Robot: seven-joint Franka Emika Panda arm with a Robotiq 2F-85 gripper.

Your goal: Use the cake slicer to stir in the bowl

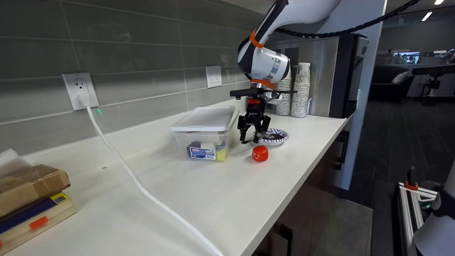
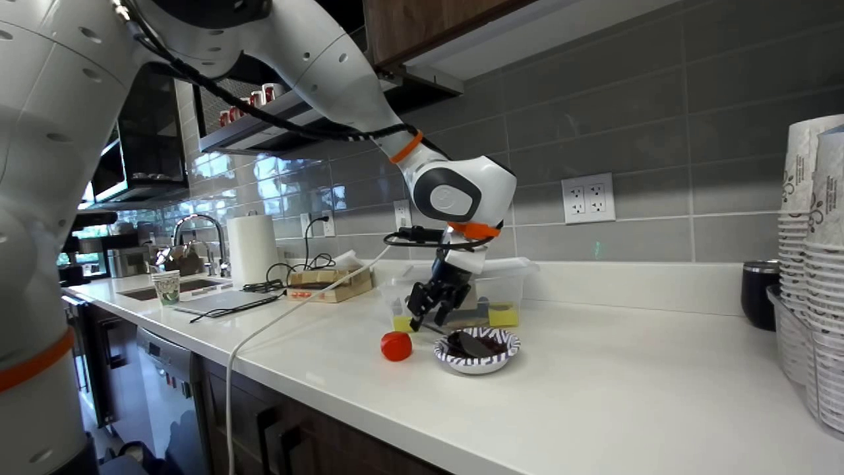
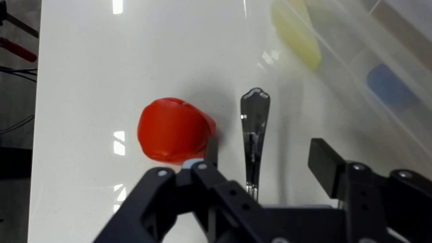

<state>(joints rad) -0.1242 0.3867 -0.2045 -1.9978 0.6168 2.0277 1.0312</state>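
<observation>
The bowl (image 1: 273,142) has a patterned rim and dark contents; it also shows in an exterior view (image 2: 476,367) and is out of the wrist view. The cake slicer rests with its dark blade (image 2: 472,344) in the bowl and its shiny handle (image 3: 253,128) sticking out over the rim. My gripper (image 3: 266,152) is open above the counter beside the bowl. In the wrist view the handle runs between the two fingers, apart from both, nearer the left one. The gripper shows low by the handle in both exterior views (image 1: 250,138) (image 2: 427,322). Its hold is empty.
A red ball (image 3: 173,130) sits close beside the left finger and near the bowl (image 1: 260,153). A translucent lidded box (image 1: 203,137) stands by the wall, close to the gripper. Stacked paper cups (image 1: 300,94) stand farther along. A white cable (image 1: 153,195) crosses the counter.
</observation>
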